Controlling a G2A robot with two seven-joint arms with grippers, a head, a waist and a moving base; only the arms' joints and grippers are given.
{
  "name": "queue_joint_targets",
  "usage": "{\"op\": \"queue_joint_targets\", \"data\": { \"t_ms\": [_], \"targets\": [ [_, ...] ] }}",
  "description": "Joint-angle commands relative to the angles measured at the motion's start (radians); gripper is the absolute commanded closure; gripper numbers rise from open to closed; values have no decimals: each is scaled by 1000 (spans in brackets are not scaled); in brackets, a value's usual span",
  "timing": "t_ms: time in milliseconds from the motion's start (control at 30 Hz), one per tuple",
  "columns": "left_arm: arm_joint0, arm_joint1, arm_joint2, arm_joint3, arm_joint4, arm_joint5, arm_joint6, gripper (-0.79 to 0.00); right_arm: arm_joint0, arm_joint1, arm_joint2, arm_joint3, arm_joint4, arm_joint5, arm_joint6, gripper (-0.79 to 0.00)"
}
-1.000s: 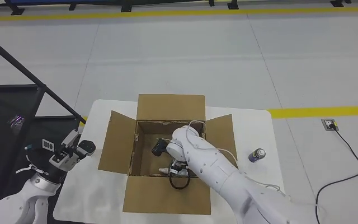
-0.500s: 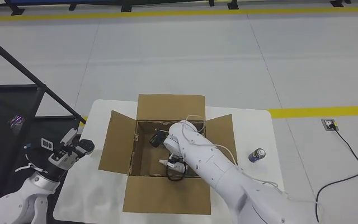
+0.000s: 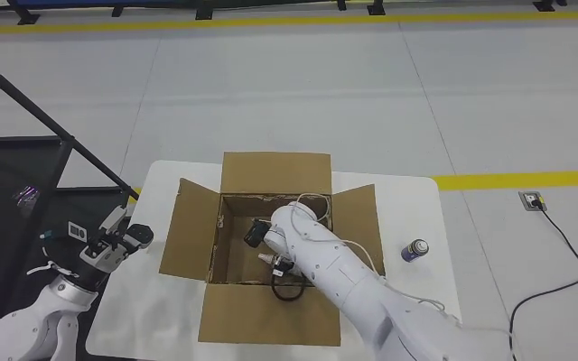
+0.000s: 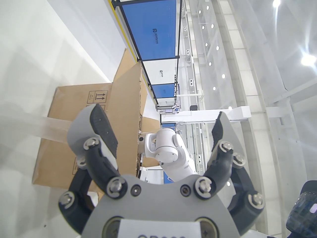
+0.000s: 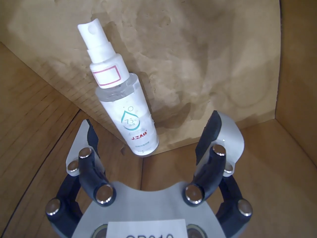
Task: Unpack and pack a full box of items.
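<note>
An open cardboard box (image 3: 275, 171) stands in the middle of the white table (image 3: 406, 194). My right arm (image 3: 312, 244) reaches down into it. In the right wrist view a white spray bottle (image 5: 125, 100) lies on the box's floor, its base near the corner. My right gripper (image 5: 152, 127) is open just short of the bottle's base, touching nothing. The bottle's white end (image 3: 265, 259) peeks out beside the arm from above. My left gripper (image 4: 158, 115) is open and empty, held beside the box's outer side (image 4: 74, 125) at the table's left edge (image 3: 117, 239).
A small spray can (image 3: 414, 249) stands upright on the table, right of the box. A black cable loop (image 3: 287, 291) hangs from my right wrist by the box's near wall. All four box flaps (image 3: 185, 230) are folded outward. A black frame (image 3: 54, 126) and dark netting sit left of the table.
My right wrist has shifted a little inside the box, first toward the far wall and then back. The left arm has stayed nearly still.
</note>
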Motion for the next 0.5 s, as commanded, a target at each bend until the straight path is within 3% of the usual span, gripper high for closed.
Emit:
{"op": "queue_joint_targets", "data": {
  "t_ms": [0,67,233,300,467],
  "targets": [
    [1,1,1,-2,3,3,5,-785,-1,-4,-1,14,-8,-3,-11,-366],
    [1,3,1,-5,5,6,8,-785,-1,-8,0,25,-13,-3,-22,-351],
    [2,6,3,-11,8,10,17,-785,7,-15,6,41,-22,-6,-56,-215],
    [2,6,5,-13,6,12,22,-785,12,-18,8,41,-27,-15,-66,0],
    [1,9,10,-20,3,12,28,-785,25,-23,25,42,-10,-25,-79,0]
  ]
}}
